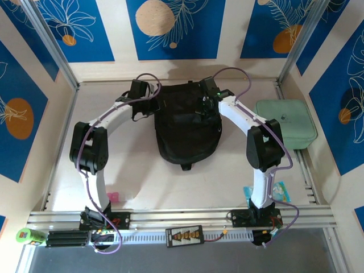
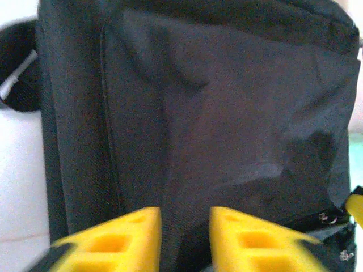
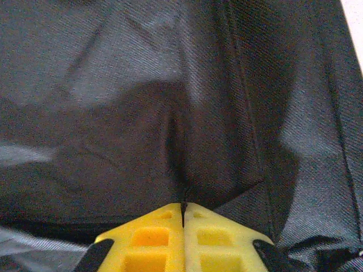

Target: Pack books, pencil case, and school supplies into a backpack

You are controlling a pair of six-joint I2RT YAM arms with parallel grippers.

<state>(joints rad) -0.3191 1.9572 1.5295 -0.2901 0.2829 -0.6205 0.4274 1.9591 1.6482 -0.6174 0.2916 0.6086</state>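
Far left, near the left arm's base: small pink item on the table. Next, left gripper at the left edge of the black backpack, yellow fingers apart, gripping nothing, black fabric just beyond. Mid-table, flat, long axis running near to far, rounded end with top loop pointing toward the arm bases; contents hidden. Right gripper on its right side, fingers pressed together on a pucker of fabric. Farther right: blue packet, then mint-green case, closed, beyond the right arm.
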